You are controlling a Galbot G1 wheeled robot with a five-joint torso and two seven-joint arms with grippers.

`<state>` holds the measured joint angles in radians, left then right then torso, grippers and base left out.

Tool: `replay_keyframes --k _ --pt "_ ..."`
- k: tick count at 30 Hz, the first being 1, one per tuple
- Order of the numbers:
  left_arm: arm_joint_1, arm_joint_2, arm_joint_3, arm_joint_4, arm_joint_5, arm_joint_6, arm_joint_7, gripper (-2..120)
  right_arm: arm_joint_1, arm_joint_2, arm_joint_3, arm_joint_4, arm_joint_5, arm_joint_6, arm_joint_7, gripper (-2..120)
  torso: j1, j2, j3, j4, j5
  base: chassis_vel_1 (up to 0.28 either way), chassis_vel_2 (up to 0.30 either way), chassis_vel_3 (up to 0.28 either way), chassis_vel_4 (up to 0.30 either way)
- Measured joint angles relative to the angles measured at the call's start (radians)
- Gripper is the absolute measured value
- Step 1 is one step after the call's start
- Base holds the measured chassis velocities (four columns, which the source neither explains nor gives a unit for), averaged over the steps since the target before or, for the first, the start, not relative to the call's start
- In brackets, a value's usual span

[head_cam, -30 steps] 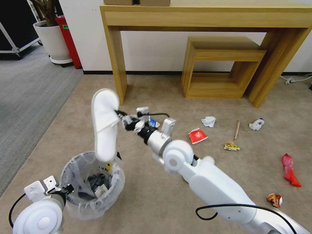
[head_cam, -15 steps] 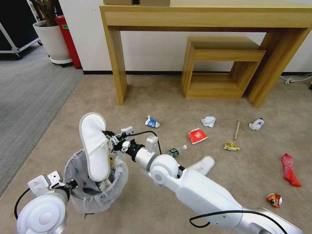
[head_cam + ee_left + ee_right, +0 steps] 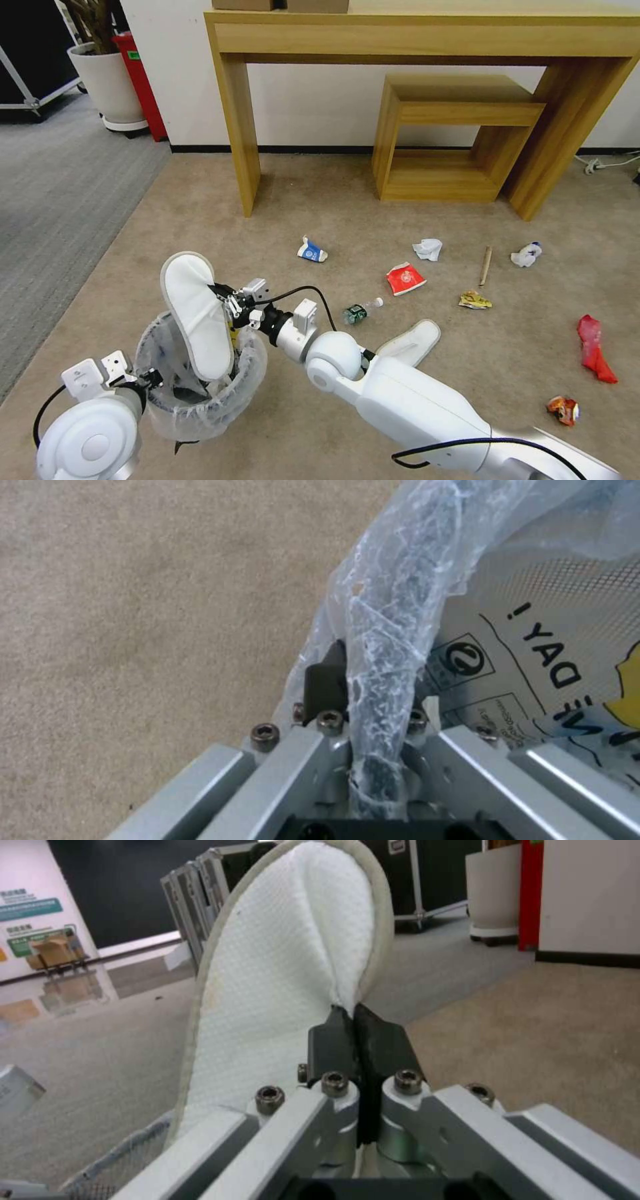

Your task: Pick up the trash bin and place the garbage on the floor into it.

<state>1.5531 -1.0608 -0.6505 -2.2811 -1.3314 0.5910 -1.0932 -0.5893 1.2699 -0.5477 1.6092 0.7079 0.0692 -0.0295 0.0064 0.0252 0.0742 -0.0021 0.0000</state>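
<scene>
The trash bin [image 3: 248,373], pale with a whitish bag liner, is at lower left, and my left gripper [image 3: 150,379] is shut on its near rim. The left wrist view shows that gripper [image 3: 373,685] clamped on the bagged rim [image 3: 390,620]. My right gripper [image 3: 217,291] is shut on the edge of a white slipper [image 3: 197,313], which hangs upright with its lower end inside the bin. The right wrist view shows the right gripper [image 3: 357,1015] pinching the slipper [image 3: 280,965]. A second slipper [image 3: 410,339], a carton [image 3: 311,251], a red cup [image 3: 405,278] and a bottle [image 3: 360,311] lie on the carpet.
More litter lies to the right: tissue wads [image 3: 427,249] [image 3: 527,254], a wooden stick [image 3: 486,265], a yellow wrapper [image 3: 475,301], a red wrapper [image 3: 593,348] and a small wrapper [image 3: 563,409]. A wooden table [image 3: 233,120] and a wooden stool [image 3: 460,133] stand behind. A plant pot [image 3: 107,80] is at back left.
My right arm has drawn back and lowered the slipper from high above the bin until its lower end is inside. The carton and bottle behind the arm now show.
</scene>
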Motion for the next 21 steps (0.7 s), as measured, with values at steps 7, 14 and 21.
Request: replay_keyframes --k 7,14,21 --pt "-0.005 0.018 -0.002 0.001 -0.016 0.000 -0.006 0 0.007 -0.002 -0.010 -0.033 -0.037 0.058 -0.055 3 0.000 0.000 0.000 0.0000 0.0000 0.000 0.000 0.000 0.000" --pt "-0.007 0.035 -0.006 0.004 -0.027 -0.002 -0.011 0 0.024 0.000 -0.020 -0.047 -0.054 0.072 -0.057 27 0.000 0.000 0.000 0.0000 0.0000 0.000 0.000 0.000 0.000" --pt "-0.010 0.042 -0.002 0.009 -0.029 -0.003 -0.014 0 0.057 0.019 -0.029 -0.067 -0.044 0.068 -0.023 50 0.000 0.000 0.000 0.0000 0.0000 0.000 0.000 0.000 0.000"
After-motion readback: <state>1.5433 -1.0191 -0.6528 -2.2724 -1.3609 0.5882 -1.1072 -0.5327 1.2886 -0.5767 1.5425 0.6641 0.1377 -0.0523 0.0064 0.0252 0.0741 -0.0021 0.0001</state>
